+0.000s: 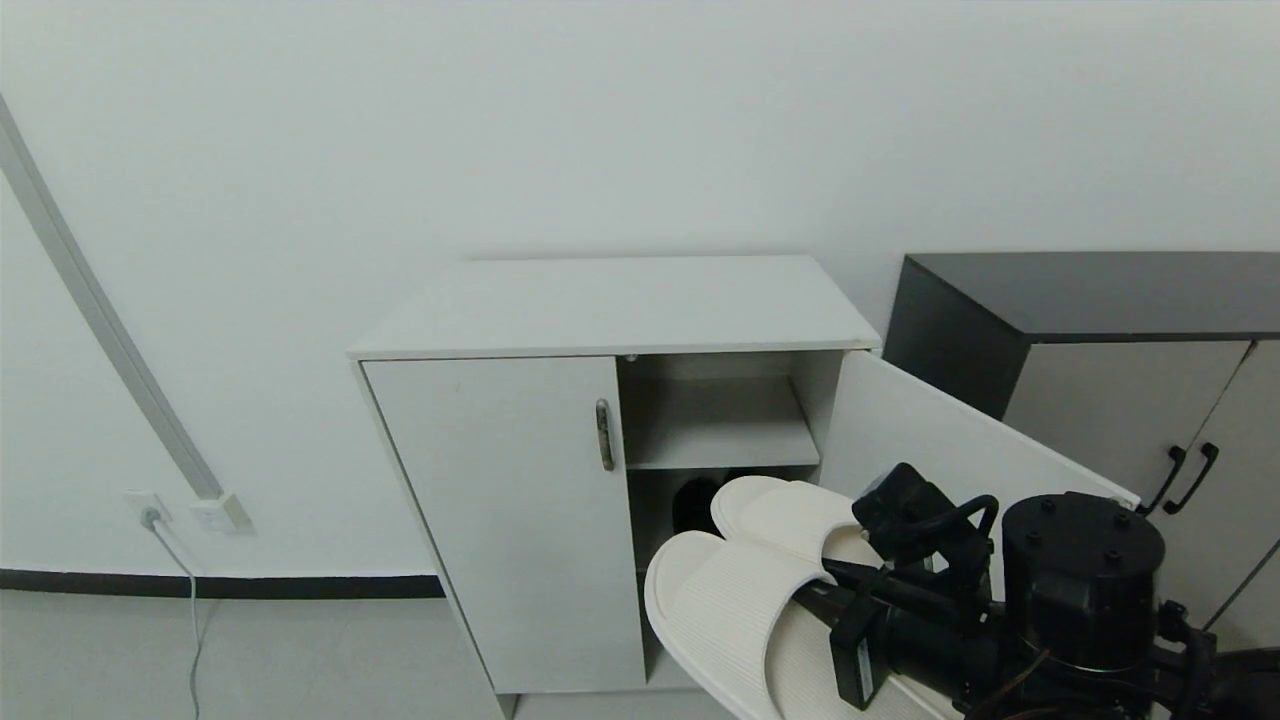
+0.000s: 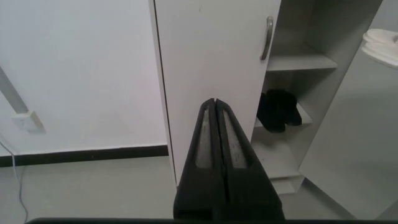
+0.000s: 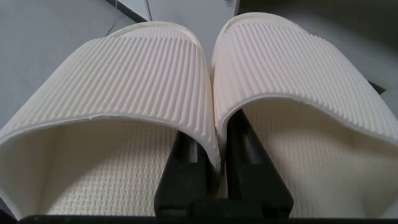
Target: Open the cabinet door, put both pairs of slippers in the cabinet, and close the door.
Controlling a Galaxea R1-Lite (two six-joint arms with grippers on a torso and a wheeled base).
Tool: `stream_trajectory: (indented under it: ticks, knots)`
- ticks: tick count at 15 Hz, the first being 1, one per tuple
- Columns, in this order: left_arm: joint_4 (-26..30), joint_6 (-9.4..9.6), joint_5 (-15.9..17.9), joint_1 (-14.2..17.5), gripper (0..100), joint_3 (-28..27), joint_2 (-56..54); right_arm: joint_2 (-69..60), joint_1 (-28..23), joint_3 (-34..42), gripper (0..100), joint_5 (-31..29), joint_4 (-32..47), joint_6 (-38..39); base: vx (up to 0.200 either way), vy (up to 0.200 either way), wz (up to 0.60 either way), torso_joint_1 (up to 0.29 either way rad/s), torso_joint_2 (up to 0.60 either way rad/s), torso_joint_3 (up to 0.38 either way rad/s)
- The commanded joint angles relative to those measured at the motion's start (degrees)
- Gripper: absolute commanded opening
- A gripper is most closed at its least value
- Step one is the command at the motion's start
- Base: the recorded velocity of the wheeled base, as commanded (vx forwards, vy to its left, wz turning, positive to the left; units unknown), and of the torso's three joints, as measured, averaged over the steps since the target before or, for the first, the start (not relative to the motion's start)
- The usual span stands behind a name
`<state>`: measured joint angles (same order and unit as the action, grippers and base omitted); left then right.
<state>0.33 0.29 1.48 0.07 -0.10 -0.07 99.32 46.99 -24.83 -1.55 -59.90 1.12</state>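
Your left claw has its two fingers pressed flat together with nothing between them. In the left wrist view it sits low in the centre of the frame, facing the closed door leaf of the cabinet, so it has no part in this move.

Moving right past the handle, the cabinet opening takes up the middle of the head view. It has a bare shelf at the top. Below that, the black pair is on the next shelf, towards the right side of the opening.

The white slippers are at the lower centre-right of the head view, side by side. Their long axis runs from lower right to upper left, with the toes aimed at the opening and just in front of its lower half.

Your right claw pinches the two inner walls together from the heel end, so both slippers hang on that one grip.

I'd judge that the move is a straight push along that axis, toes first. Keep clear of the black pair and left of the open door, which is just beside the wrist.
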Motion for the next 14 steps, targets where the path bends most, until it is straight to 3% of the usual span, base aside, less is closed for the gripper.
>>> stream_trajectory:
  ticks: [1, 14]
  knots:
    - [0.0, -0.03, 0.0, 0.0, 0, 0.0, 0.1, 0.4, 0.0, 0.0, 0, 0.0, -0.2, -0.2, 0.000, 0.000, 0.00, -0.178, 0.51, 0.325]
    - [0.0, 0.15, 0.0, 0.0, 0, 0.0, 0.1, 3.1, -0.2, 2.2, 0, -0.4, -6.9, -0.8, 0.000, 0.000, 0.00, -0.125, 0.46, 0.341]
